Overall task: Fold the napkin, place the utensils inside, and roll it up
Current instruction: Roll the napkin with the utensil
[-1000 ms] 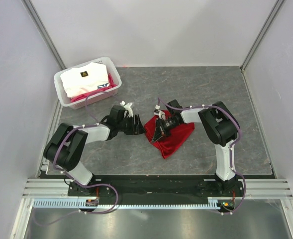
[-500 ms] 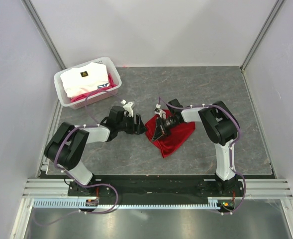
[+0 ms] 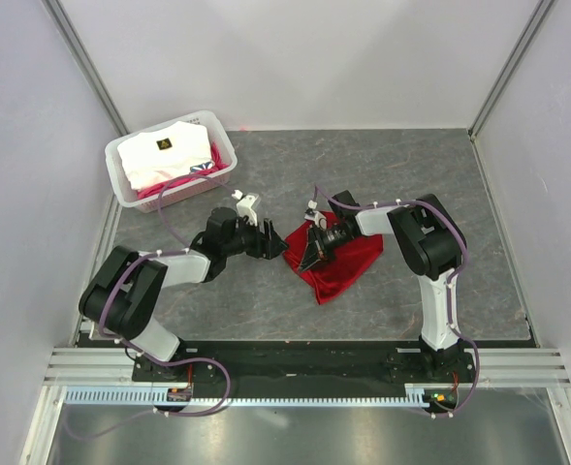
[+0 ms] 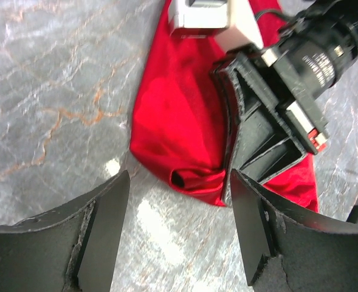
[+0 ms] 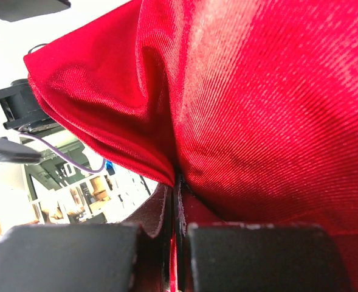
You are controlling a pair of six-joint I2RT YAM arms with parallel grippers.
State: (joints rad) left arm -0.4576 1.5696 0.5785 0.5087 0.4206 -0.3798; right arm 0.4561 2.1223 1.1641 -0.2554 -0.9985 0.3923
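The red napkin lies bunched in the middle of the table, and its near-left edge is curled into a small roll. My right gripper lies low across the napkin's left part, shut on a fold of the red cloth. My left gripper is open and empty just left of the napkin. In the left wrist view its jaws stand apart facing the rolled edge, with my right gripper beyond it. The wooden spoon is not visible in any view.
A white basket holding white and pink fabric stands at the back left. Grey walls close in the table on three sides.
My left arm has shifted slightly away and up, and its gripper stays beside the napkin's left edge. My right gripper has kept its hold on the napkin and hardly moved.
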